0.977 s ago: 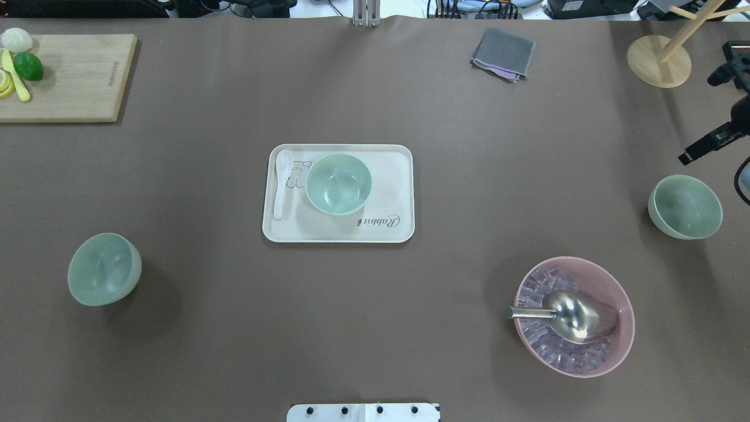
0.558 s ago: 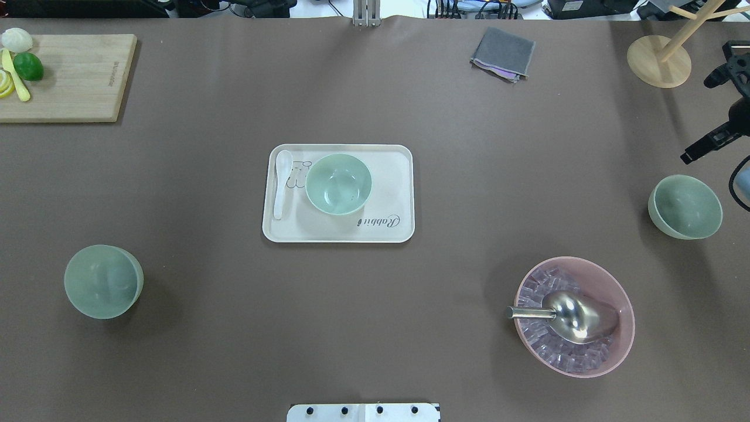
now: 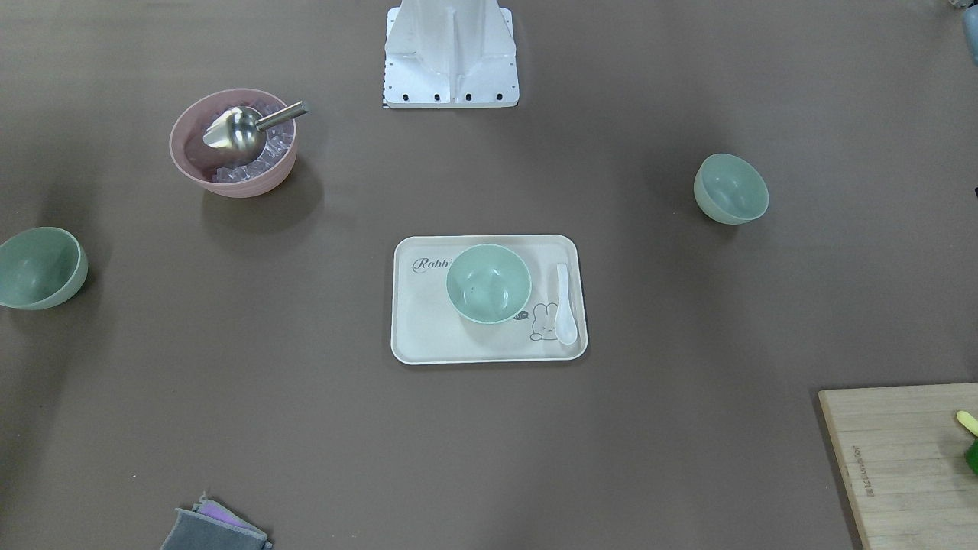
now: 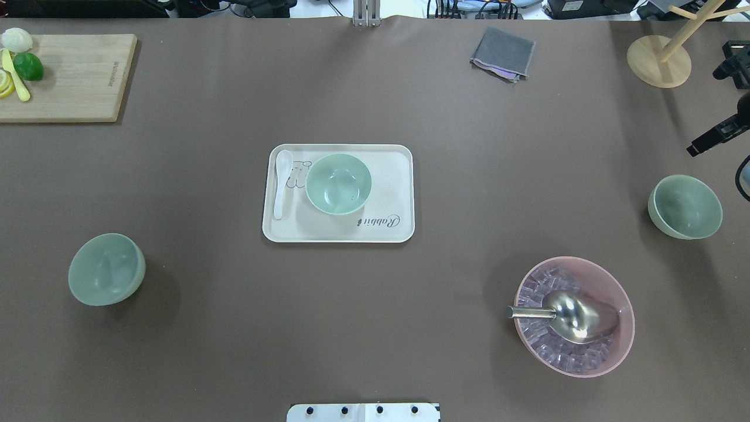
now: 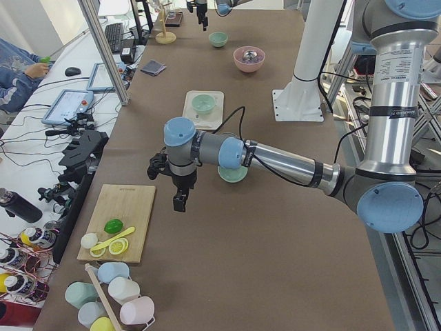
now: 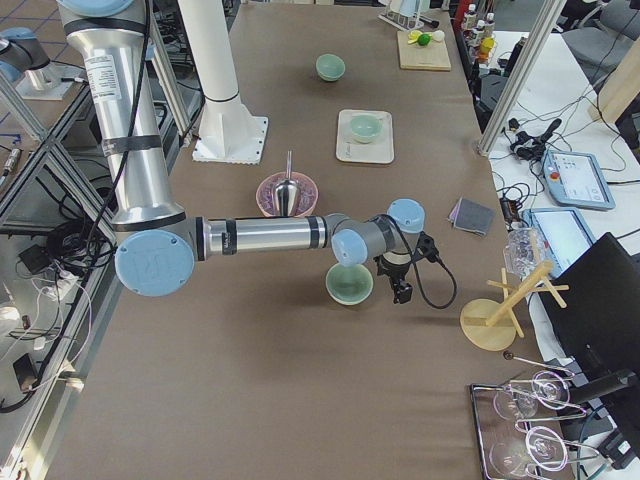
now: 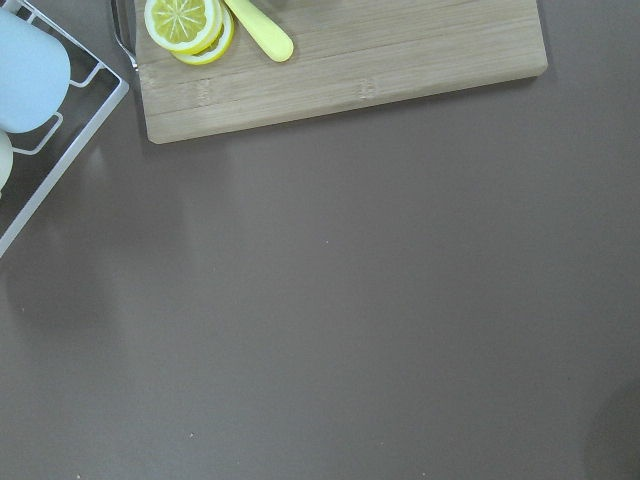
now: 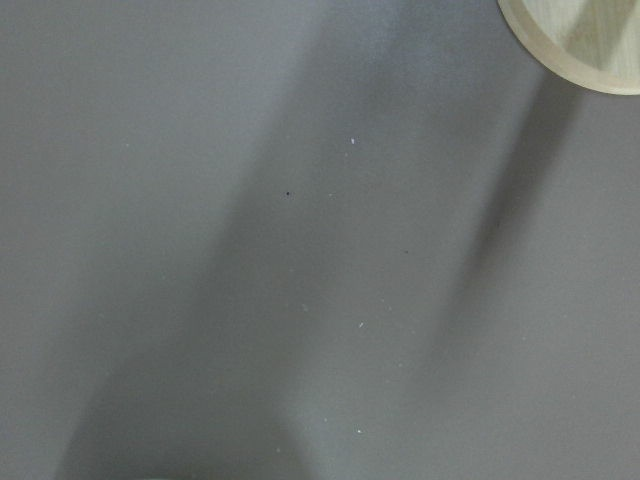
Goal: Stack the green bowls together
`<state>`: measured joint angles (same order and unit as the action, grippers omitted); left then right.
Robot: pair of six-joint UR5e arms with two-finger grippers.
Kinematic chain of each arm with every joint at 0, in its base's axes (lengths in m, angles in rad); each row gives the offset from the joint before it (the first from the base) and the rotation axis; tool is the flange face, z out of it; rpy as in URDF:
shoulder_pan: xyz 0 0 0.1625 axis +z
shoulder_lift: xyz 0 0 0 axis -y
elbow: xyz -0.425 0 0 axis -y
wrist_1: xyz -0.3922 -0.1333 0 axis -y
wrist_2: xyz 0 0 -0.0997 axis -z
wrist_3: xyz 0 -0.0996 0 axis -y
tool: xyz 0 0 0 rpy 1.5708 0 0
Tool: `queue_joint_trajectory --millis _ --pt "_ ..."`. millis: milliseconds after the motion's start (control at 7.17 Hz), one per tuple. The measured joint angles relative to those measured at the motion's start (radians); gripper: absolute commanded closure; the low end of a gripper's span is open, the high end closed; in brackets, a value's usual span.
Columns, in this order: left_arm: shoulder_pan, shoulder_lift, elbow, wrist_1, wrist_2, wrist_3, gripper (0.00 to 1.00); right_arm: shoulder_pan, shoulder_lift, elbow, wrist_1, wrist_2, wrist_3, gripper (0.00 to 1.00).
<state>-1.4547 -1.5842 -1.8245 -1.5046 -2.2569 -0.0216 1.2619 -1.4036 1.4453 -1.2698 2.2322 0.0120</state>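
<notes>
Three pale green bowls stand upright and apart. One (image 4: pixel 338 184) is on the white tray (image 4: pixel 398 230) at the table's middle. One (image 4: pixel 106 269) stands at the left, also in the exterior left view (image 5: pixel 232 173). One (image 4: pixel 685 206) stands at the right, also in the exterior right view (image 6: pixel 349 283). My left gripper (image 5: pixel 180 204) hangs above the table between the left bowl and the cutting board, holding nothing; I cannot tell its jaws. My right gripper (image 6: pixel 402 292) hangs just beyond the right bowl, holding nothing. Its black tip shows at the overhead view's right edge (image 4: pixel 712 138); I cannot tell its jaws.
A pink bowl (image 4: pixel 574 316) with ice cubes and a metal scoop stands near right. A white spoon (image 4: pixel 282 183) lies on the tray. A cutting board (image 4: pixel 64 76) with lime and lemon is far left. A grey cloth (image 4: pixel 503 54) and a wooden stand (image 4: pixel 658 61) are at the back.
The left bowl rocks in place on the table. The right gripper's tip has drifted away from the right bowl toward the table's far right.
</notes>
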Motion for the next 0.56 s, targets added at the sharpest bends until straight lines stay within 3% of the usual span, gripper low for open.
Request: queue_joint_trajectory --millis 279,558 --pt "0.005 0.004 -0.002 -0.056 -0.019 -0.001 0.01 0.008 0.001 0.004 0.002 0.007 0.004 0.0" --pt "0.007 -0.004 0.019 -0.094 -0.131 -0.062 0.01 0.008 -0.037 0.003 0.002 0.075 0.018 0.0"
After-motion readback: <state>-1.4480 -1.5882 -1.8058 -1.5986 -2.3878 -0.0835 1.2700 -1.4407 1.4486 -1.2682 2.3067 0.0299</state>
